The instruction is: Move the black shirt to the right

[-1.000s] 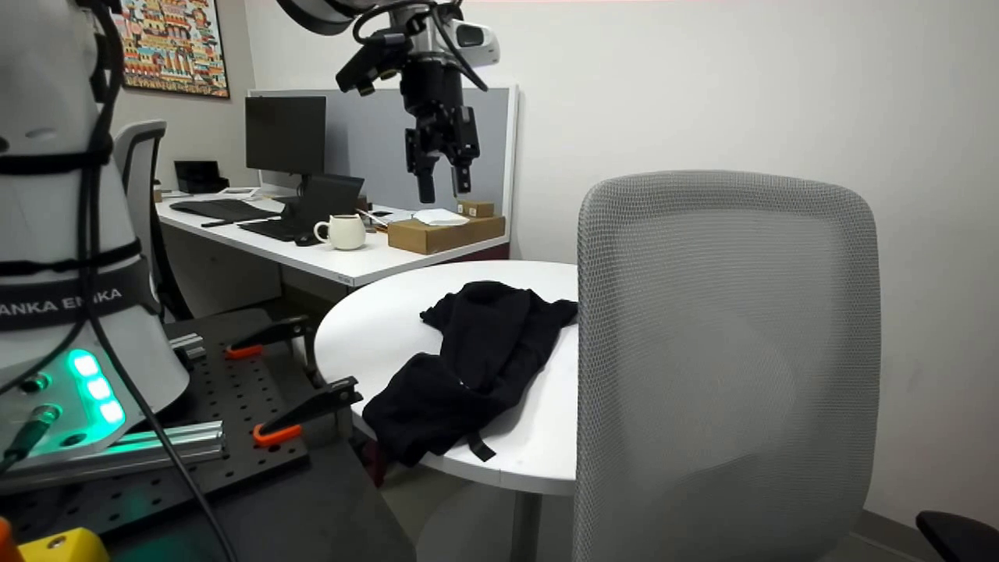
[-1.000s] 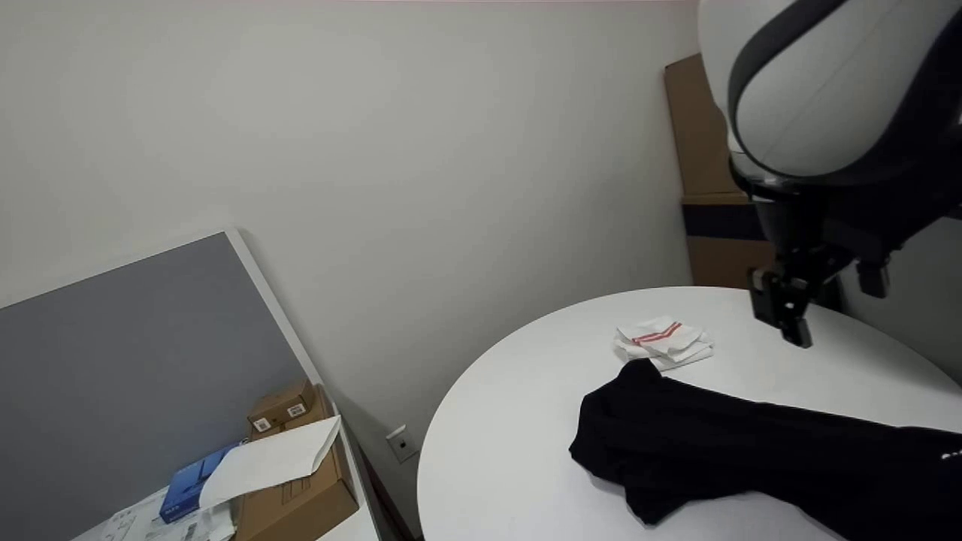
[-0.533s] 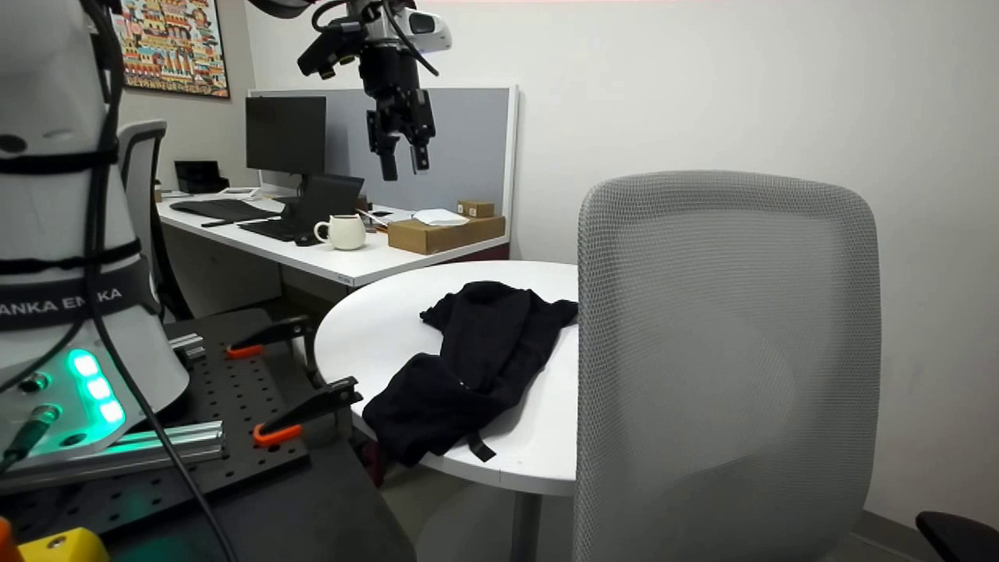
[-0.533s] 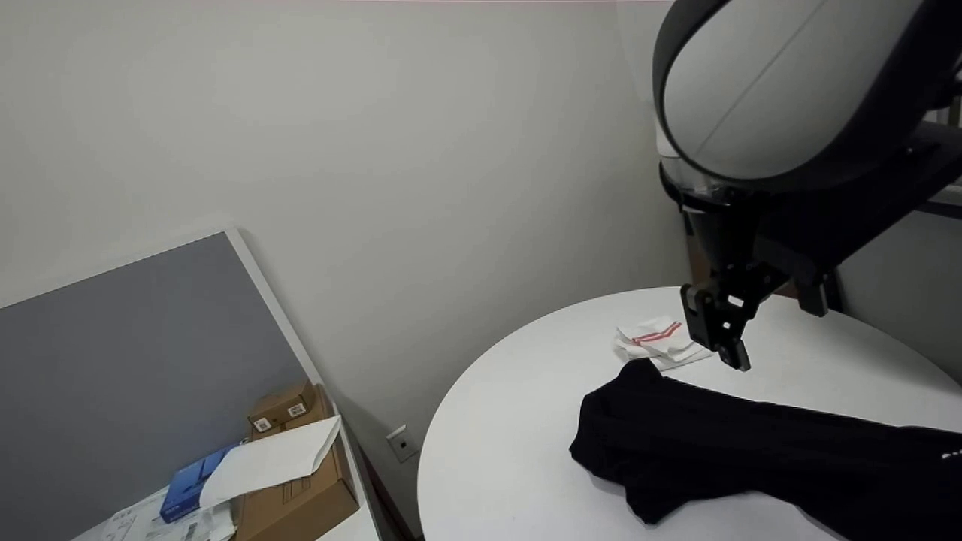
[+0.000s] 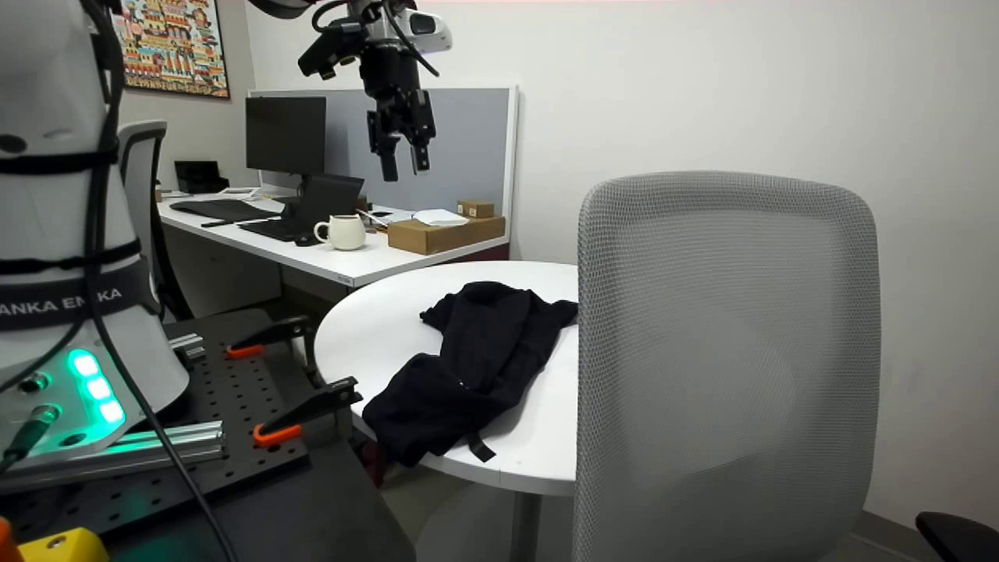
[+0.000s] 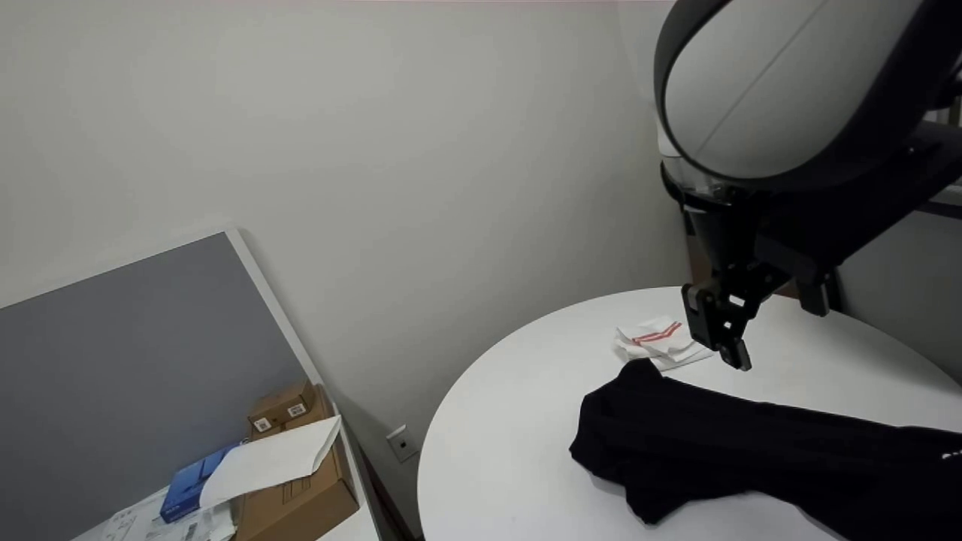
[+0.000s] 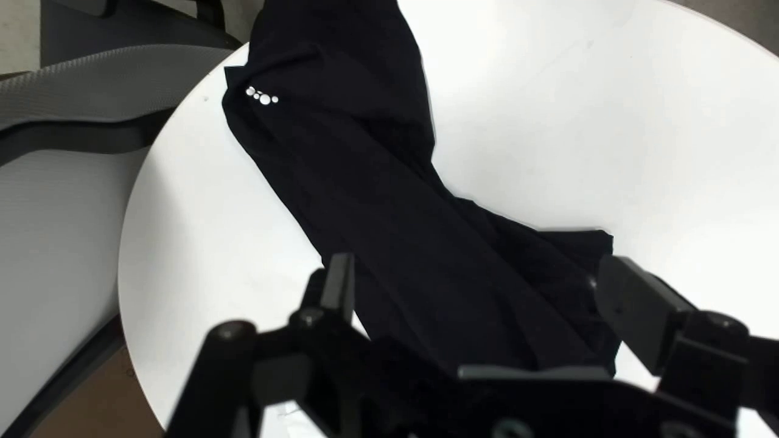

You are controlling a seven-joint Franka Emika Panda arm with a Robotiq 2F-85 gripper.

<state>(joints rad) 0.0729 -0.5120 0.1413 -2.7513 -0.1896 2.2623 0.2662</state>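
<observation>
One grey mesh chair (image 5: 730,351) at the front in an exterior view; one black shirt (image 5: 488,343), which lies rumpled across a round white table (image 5: 367,336); one gripper (image 5: 405,165), which hangs above the table, jaws apart; beyond, one white desk (image 5: 375,259) with mug (image 5: 346,232), two cardboard boxes (image 5: 445,237) and monitor (image 5: 286,134).

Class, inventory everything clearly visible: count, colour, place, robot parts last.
Shirt: 1, black, table
Table: 1, white, beside desk
Cloth: 1, red-striped white, table
Chairs: 2, grey, by table and desk
Desk: 1, white, beside table
Divider: 1, grey, behind desk
Monitor: 1, black, desk
Laptop: 1, black, desk
Mug: 1, cream, desk
Cardboard boxes: 2, brown, desk
Flat box: 1, blue, desk
Papers: count unclear, white, desk
Artwork: 1, multicoloured, wall
Outlet: 1, white, near desk
Clamps: 2, black-orange, baseplate
Baseplate: 1, black, under arm
Arm: 1, white, baseplate
Gripper: 1, black, above table
</observation>
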